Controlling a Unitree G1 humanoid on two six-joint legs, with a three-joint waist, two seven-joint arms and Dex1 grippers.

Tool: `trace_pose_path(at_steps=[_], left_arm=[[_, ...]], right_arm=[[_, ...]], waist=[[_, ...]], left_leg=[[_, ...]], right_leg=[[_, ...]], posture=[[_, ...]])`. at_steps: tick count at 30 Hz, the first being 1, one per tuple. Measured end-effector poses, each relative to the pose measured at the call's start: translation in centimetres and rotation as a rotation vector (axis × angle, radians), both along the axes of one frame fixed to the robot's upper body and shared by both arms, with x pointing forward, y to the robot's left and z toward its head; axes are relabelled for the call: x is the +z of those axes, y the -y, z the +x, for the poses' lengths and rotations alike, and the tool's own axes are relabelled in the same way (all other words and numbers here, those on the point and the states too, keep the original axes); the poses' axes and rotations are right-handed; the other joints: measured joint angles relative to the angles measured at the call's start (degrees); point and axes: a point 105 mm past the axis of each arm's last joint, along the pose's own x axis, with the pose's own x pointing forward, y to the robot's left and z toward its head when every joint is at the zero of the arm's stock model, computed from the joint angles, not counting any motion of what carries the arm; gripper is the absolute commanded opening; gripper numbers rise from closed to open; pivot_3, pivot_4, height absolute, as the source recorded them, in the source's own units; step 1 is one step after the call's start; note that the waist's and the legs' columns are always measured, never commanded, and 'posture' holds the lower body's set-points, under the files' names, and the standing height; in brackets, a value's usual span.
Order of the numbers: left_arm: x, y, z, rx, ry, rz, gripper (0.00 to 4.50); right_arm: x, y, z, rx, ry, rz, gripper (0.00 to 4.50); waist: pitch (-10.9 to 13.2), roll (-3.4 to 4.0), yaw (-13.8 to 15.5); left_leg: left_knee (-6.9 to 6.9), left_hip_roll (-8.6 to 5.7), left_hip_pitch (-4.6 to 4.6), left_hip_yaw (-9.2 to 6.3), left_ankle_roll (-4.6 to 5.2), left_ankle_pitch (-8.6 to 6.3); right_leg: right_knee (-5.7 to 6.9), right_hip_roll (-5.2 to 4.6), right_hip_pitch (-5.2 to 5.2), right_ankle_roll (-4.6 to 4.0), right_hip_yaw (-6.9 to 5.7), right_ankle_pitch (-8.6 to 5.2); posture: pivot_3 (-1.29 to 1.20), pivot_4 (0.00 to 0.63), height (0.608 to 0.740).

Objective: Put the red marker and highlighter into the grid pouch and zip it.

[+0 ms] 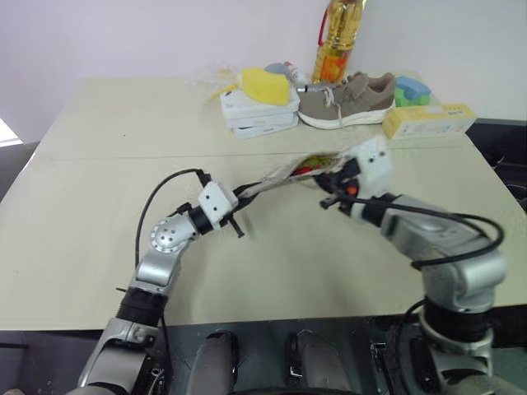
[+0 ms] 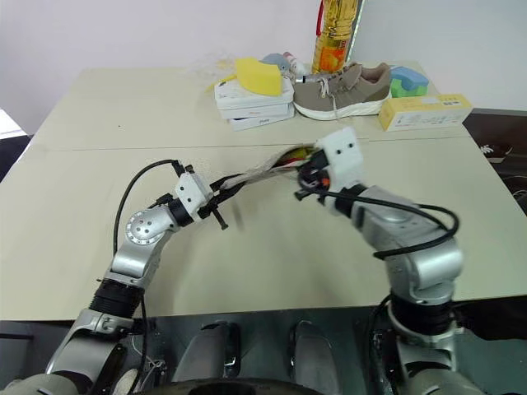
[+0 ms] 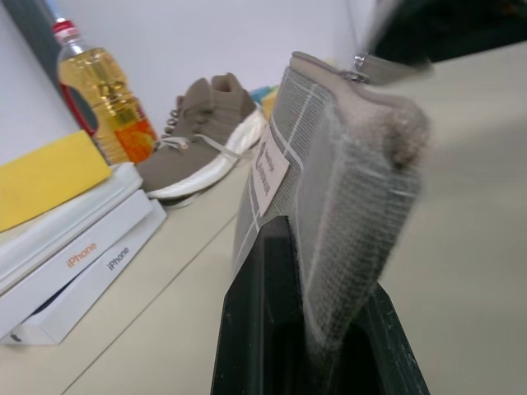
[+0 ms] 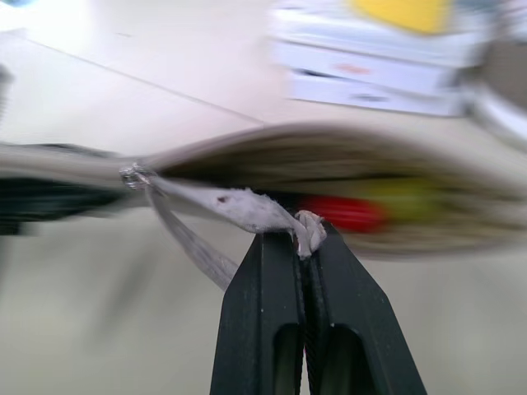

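Observation:
The grid pouch [image 1: 284, 174] hangs above the table [image 1: 99, 214], stretched between both grippers. My left gripper [image 3: 329, 276] is shut on one end of the pouch [image 3: 329, 164], near its white label [image 3: 268, 169]. My right gripper [image 4: 305, 243] is shut on the grey zipper pull strap [image 4: 239, 206], which runs from the slider [image 4: 132, 174]. The pouch mouth gapes beside the right gripper. Inside it lie the red marker [image 4: 346, 214] and, right next to it, the highlighter [image 4: 403, 197].
At the back of the table stand stacked white boxes [image 1: 259, 115] with a yellow sponge [image 1: 268, 85] on top, a brown shoe [image 1: 346, 99], an oil bottle [image 1: 336, 41] and a long pale-yellow box [image 1: 428, 120]. The table's right edge runs close behind my right arm.

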Motion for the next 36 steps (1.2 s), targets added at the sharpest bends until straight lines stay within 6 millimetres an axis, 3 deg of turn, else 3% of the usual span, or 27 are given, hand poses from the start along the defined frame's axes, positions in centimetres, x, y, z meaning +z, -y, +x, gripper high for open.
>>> trace_pose_path(at_steps=[4, 7, 11, 13, 16, 21, 27, 32, 36], left_arm=[[-0.4, -0.4, -0.5, -0.039, -0.004, 0.02, 0.0], [-1.1, -1.0, -0.7, -0.037, -0.027, 0.032, 0.0], [-1.5, -1.1, -0.9, -0.053, -0.042, 0.041, 0.0], [-1.8, -1.3, -1.0, -0.06, -0.066, 0.04, 0.68], [-3.4, -2.8, -1.3, -0.043, -0.191, 0.055, 1.98], [-3.6, -4.4, -2.2, -0.026, -0.332, 0.014, 4.49], [-5.1, -8.6, -2.6, 0.136, -0.508, -0.05, 4.49], [-5.8, -11.2, -1.9, 0.298, -0.557, -0.087, 4.49], [-5.6, -12.1, -1.1, 0.381, -0.554, -0.129, 4.49]], right_arm=[[0.4, 3.7, 0.3, -0.096, -0.008, -0.098, 0.06], [-0.4, 6.2, 0.3, -0.172, -0.038, -0.161, 0.06], [-1.3, 6.6, 0.0, -0.155, -0.059, -0.184, 0.06], [-1.4, 6.3, -0.4, -0.121, -0.062, -0.198, 0.0], [-2.4, 5.3, -2.2, -0.009, -0.109, -0.216, 0.95], [-4.6, 4.9, -5.0, 0.107, -0.198, -0.201, 3.55], [-6.3, 7.1, -7.9, 0.113, -0.242, -0.175, 3.55], [-6.4, 9.5, -7.4, 0.008, -0.185, -0.111, 3.55], [-5.8, 9.8, -6.5, -0.035, -0.101, -0.057, 3.55]], waist=[[0.01, -0.01, 0.0], [0.01, -0.01, 0.02], [0.01, -0.01, -0.11], [0.01, -0.01, -0.03], [0.02, -0.02, -0.02], [0.03, -0.04, 0.19], [0.04, -0.05, 0.04], [0.05, -0.07, 0.08], [0.05, -0.07, 0.09]], left_leg=[[-0.06, 0.0, 0.0, 0.04, 0.0, 0.0], [-0.09, 0.0, 0.0, 0.06, 0.0, 0.0], [-0.08, 0.02, 0.0, 0.05, 0.0, 0.0], [-0.08, 0.03, -0.01, 0.05, 0.0, 0.0], [-0.14, 0.04, -0.01, 0.03, 0.01, 0.0], [-0.11, 0.03, -0.05, 0.01, 0.0, -0.01], [-0.08, 0.05, 0.0, 0.01, 0.0, -0.01], [-0.02, 0.05, 0.01, 0.01, -0.01, -0.01], [-0.06, 0.04, 0.0, 0.01, -0.01, -0.01]], right_leg=[[-0.04, 0.0, -0.02, 0.0, 0.01, 0.0], [-0.04, 0.0, -0.03, 0.0, 0.01, 0.0], [-0.02, 0.03, -0.08, 0.0, 0.04, 0.0], [-0.02, 0.03, -0.08, 0.01, 0.04, 0.0], [-0.05, 0.03, -0.09, 0.01, 0.04, -0.02], [-0.06, -0.04, -0.1, 0.02, 0.04, -0.02], [-0.09, 0.0, -0.07, 0.04, 0.06, -0.05], [-0.09, -0.01, -0.05, -0.06, 0.07, -0.1], [-0.09, 0.0, -0.05, 0.02, 0.08, -0.06]], posture=[[0.0, 0.15, 0.74], [0.0, 0.15, 0.74], [0.0, 0.15, 0.74], [0.0, 0.15, 0.74], [0.0, 0.15, 0.74], [0.0, 0.15, 0.74], [0.0, 0.15, 0.74], [0.0, 0.15, 0.74], [0.0, 0.15, 0.74]])
